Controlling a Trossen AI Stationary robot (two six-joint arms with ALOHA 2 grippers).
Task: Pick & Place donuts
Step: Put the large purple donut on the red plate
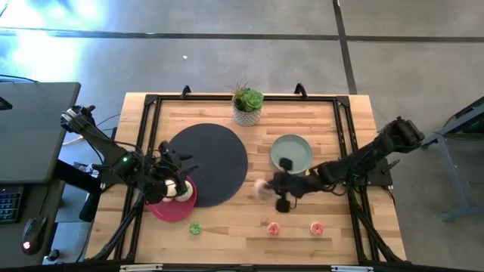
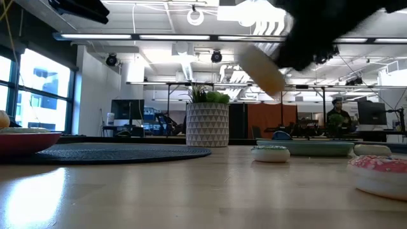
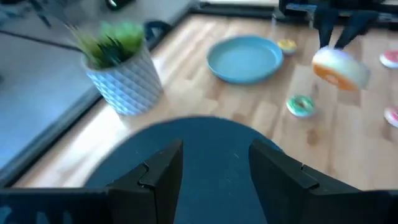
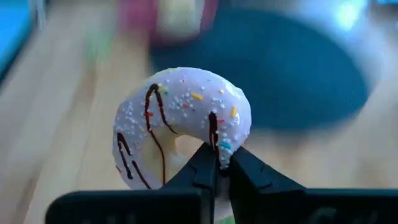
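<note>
A white-iced donut with chocolate drizzle and sprinkles hangs in my right gripper, which is shut on it. In the high view this gripper is just right of the dark round mat, with the donut at the mat's edge. The low view shows the donut well above the table. My left gripper is open over the mat, beside the pink plate, where cream donuts lie. Mini donuts lie on the wood near the near edge: green, red, pink. My right gripper pinches the white-iced donut's ring between its two fingers, which close across one side of the ring. The donut stands on edge past the fingertips, icing facing the wrist camera, and is lifted clear of the table.
A grey-green plate sits right of the mat, with a yellow mini beside it. A potted plant stands at the far edge. A black frame borders the table. A person shows in the room behind.
</note>
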